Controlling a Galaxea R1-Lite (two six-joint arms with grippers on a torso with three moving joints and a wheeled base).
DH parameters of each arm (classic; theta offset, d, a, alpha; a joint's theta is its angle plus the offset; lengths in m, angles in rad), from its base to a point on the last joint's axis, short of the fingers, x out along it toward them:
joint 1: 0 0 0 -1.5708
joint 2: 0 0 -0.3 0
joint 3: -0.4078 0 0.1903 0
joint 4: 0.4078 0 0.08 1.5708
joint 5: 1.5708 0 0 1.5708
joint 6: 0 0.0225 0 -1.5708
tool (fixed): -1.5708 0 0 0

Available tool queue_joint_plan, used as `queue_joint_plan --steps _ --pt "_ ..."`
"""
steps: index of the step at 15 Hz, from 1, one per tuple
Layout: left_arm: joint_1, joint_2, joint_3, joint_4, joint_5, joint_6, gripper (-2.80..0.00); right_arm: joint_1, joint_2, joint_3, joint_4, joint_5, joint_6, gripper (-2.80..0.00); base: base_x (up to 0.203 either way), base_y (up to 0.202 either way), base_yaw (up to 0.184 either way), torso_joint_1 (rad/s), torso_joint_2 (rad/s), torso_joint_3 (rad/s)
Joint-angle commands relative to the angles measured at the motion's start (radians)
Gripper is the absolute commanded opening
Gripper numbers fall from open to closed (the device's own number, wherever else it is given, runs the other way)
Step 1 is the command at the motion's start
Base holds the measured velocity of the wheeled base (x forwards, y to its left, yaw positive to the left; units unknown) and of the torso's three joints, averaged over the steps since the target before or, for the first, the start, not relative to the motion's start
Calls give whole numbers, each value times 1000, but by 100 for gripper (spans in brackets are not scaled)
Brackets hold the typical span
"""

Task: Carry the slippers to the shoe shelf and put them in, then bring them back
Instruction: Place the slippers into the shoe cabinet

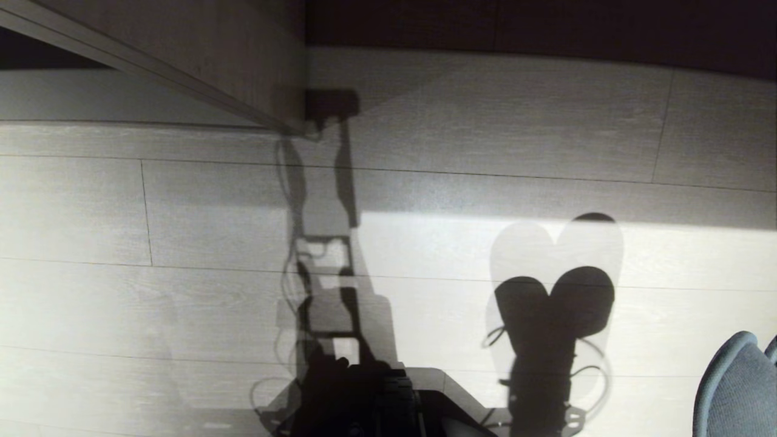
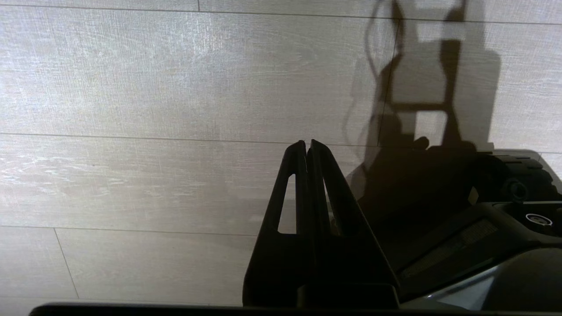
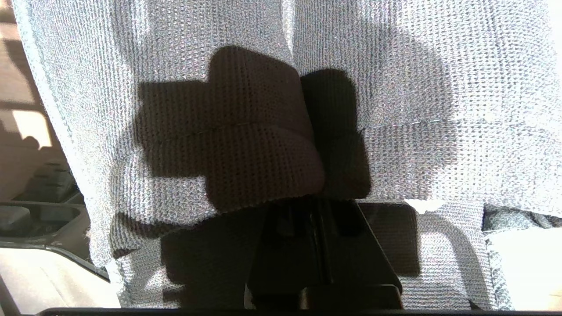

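The slippers (image 3: 395, 66) are a pair of grey knitted slip-ons that fill the right wrist view, hanging side by side. My right gripper (image 3: 317, 206) is shut on their lower edge, its fingertips hidden under the fabric. In the head view only a rounded corner of the slippers (image 1: 737, 388) shows at the bottom right, and their heart-shaped shadow (image 1: 555, 303) falls on the floor. The shoe shelf (image 1: 485, 109) runs across the top, with a pale base board, a dark back and an upright divider (image 1: 243, 60). My left gripper (image 2: 306, 142) is shut and empty above bare floor.
Pale wood-grain floor planks (image 1: 121, 273) spread in front of the shelf. My own dark base (image 2: 505, 228) sits beside the left gripper, and its shadow (image 1: 328, 291) stretches toward the divider.
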Motion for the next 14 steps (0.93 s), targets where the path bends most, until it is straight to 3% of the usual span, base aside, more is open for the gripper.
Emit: queue_joint_plan --steps 1,6,14 --pt "0 1 0 0 0 0 -280 0 3 0 0 0 -1 -280 0 0 0 0 0 0" --pt "0 1 0 0 0 0 -280 0 3 0 0 0 -1 -280 0 0 0 1 2 29" --pt "0 1 0 0 0 0 -280 0 3 0 0 0 -1 -280 0 0 0 2 2 187"
